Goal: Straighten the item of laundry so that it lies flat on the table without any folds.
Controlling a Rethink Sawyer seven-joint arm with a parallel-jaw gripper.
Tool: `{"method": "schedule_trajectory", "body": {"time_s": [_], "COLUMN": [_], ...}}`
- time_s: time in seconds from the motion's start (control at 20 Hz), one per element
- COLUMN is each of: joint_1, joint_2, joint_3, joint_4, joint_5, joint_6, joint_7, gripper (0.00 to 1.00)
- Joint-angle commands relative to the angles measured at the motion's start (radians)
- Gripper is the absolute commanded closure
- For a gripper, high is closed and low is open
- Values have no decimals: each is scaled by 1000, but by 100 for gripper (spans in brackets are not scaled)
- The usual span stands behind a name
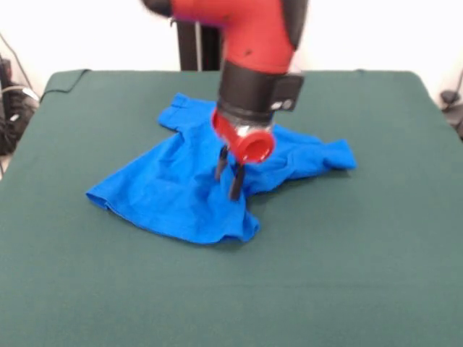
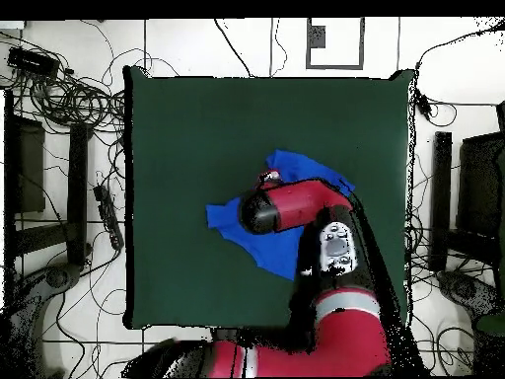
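Gripper (image 1: 230,173) sat mid-shirt (image 1: 173,195), fingers slightly apart, nothing visibly pinched. Shirt was bunched on table (image 1: 347,275); better to grab its near hem, drag outward, low.

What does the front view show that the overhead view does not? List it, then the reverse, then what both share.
Front view only: the gripper with its two dark jaws standing slightly apart, pointing down at the crumpled blue T-shirt, and the shirt's raised folds and spread hem.

Overhead view only: the whole green table outline, cables on the floor around it, and the arm covering the shirt's middle.

Both: the red arm over the unflattened T-shirt on the green table.
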Motion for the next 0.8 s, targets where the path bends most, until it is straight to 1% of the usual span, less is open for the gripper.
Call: {"method": "schedule_trajectory", "body": {"time_s": [0.05,0.1,0.25,0.4,0.5,0.75,0.8], "joint_1": [165,160,152,147,137,103,87], "joint_2": [-107,-131,-150,-139,-152,-150,-149], "joint_3": [-171,-161,-152,-155,-149,-112,-88], "joint_4": [37,50,58,48,50,70,86], "joint_5": [-37,-28,-23,-35,-37,-11,6], "joint_6": [341,353,355,337,335,309,306], "joint_7": [-71,-91,-100,-81,-90,-101,-113], "gripper": [0,0,0,0,0,0,0]}}
